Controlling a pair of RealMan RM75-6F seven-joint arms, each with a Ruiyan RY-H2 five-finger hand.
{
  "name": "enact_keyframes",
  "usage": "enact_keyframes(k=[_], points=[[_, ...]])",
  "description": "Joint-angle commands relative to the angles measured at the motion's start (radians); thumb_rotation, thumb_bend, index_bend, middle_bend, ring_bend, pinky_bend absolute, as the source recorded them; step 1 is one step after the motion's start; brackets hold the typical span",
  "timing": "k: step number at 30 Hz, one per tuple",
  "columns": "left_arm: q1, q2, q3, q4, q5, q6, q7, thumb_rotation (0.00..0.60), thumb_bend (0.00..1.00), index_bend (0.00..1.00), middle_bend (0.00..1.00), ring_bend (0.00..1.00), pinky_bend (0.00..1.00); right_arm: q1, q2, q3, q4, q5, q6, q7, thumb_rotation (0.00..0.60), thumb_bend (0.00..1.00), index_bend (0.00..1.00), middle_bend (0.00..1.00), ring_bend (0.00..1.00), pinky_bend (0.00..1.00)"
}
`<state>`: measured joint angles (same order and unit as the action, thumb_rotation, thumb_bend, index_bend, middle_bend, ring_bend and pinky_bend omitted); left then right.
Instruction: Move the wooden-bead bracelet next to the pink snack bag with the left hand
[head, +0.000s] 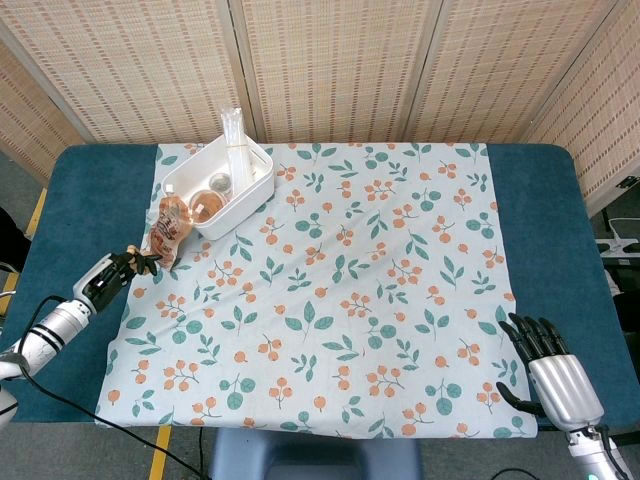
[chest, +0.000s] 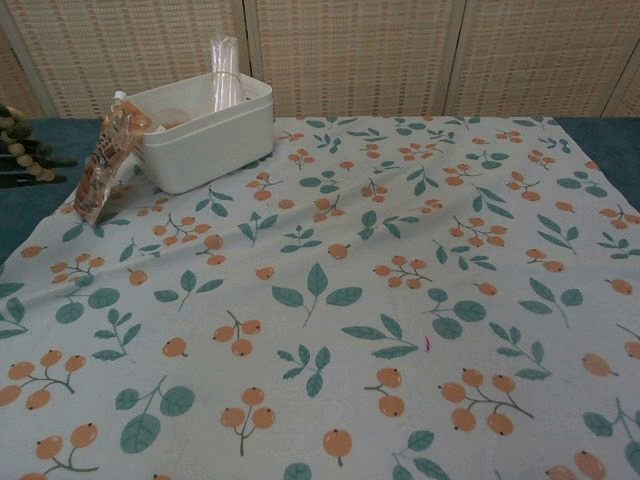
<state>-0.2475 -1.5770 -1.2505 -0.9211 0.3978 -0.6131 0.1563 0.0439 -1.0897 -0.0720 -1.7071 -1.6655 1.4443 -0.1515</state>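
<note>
— What are you getting from the head view that the chest view is not giving you?

— You are seeing the whole table (head: 70, 200) from above: dark teal felt-like covering, with a pale tablecloth (head: 330, 290) printed in orange berries and green leaves lying over the middle. Both hands are showing there. The chest view is giving you only the cloth close up, wrinkled and soft, with a strip of teal at the left and right edges.

— And the box?

— In the upper left of both views a white rectangular plastic tub (head: 218, 184) with rounded corners is sitting on the cloth. From above you are looking into it at two round containers; from the chest camera its wall (chest: 205, 140), a bundle of clear straws standing in it and part of a round container are visible.

— Where is your right hand?

— Lower right of the head view, the right hand (head: 545, 370) is resting on the teal, silver-backed, dark fingers spread, holding nothing.

— And the task things?

— The pink snack bag (head: 167, 229), glossy and crinkled, is leaning on the tub's left side. Just below and left of it, the left hand (head: 112, 273) is pinching the wooden-bead bracelet (head: 138, 262), near the bag's lower end. In the chest view the round brown beads (chest: 20, 146) are hanging at the left edge, apart from the bag (chest: 103, 165).
</note>
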Motion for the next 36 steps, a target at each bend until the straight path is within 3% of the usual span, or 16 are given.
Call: enact_keyframes(k=[1, 6, 11, 14, 19, 27, 36], points=[[0.0, 0.0, 0.0, 0.0, 0.0, -0.001, 0.001, 0.365, 0.77, 0.65, 0.53, 0.1, 0.0, 0.0, 0.0, 0.0, 0.0, 0.0, 0.0, 0.001, 0.45, 0.24, 0.0, 0.0, 0.0, 0.0], [-0.003, -0.003, 0.0, 0.007, 0.003, -0.01, 0.014, 0.527, 0.85, 0.63, 0.52, 0.1, 0.0, 0.0, 0.0, 0.0, 0.001, 0.0, 0.0, 0.002, 0.45, 0.24, 0.0, 0.0, 0.0, 0.0], [-0.009, 0.003, 0.009, 0.024, 0.007, -0.047, 0.022, 0.596, 1.0, 0.59, 0.47, 0.06, 0.0, 0.0, 0.0, 0.001, 0.001, 0.001, 0.0, 0.0, 0.45, 0.24, 0.0, 0.0, 0.0, 0.0], [-0.017, 0.011, 0.019, 0.04, 0.014, -0.083, 0.034, 0.6, 1.0, 0.55, 0.39, 0.01, 0.0, -0.001, 0.0, 0.0, 0.001, -0.001, 0.001, -0.001, 0.452, 0.24, 0.0, 0.0, 0.0, 0.0], [-0.036, 0.024, 0.044, 0.066, 0.027, -0.118, 0.045, 0.6, 1.0, 0.34, 0.24, 0.0, 0.0, -0.002, 0.002, 0.001, 0.0, 0.0, 0.003, 0.001, 0.45, 0.24, 0.0, 0.0, 0.0, 0.0], [-0.05, 0.037, 0.076, 0.066, 0.044, -0.107, 0.071, 0.6, 1.0, 0.08, 0.16, 0.0, 0.0, -0.002, 0.004, 0.002, 0.001, 0.0, 0.006, 0.007, 0.451, 0.24, 0.0, 0.0, 0.0, 0.0], [-0.049, 0.041, 0.098, 0.04, 0.051, -0.066, 0.084, 0.6, 1.0, 0.01, 0.11, 0.0, 0.0, -0.003, 0.004, 0.003, 0.001, 0.001, 0.007, 0.005, 0.449, 0.24, 0.0, 0.0, 0.0, 0.0]])
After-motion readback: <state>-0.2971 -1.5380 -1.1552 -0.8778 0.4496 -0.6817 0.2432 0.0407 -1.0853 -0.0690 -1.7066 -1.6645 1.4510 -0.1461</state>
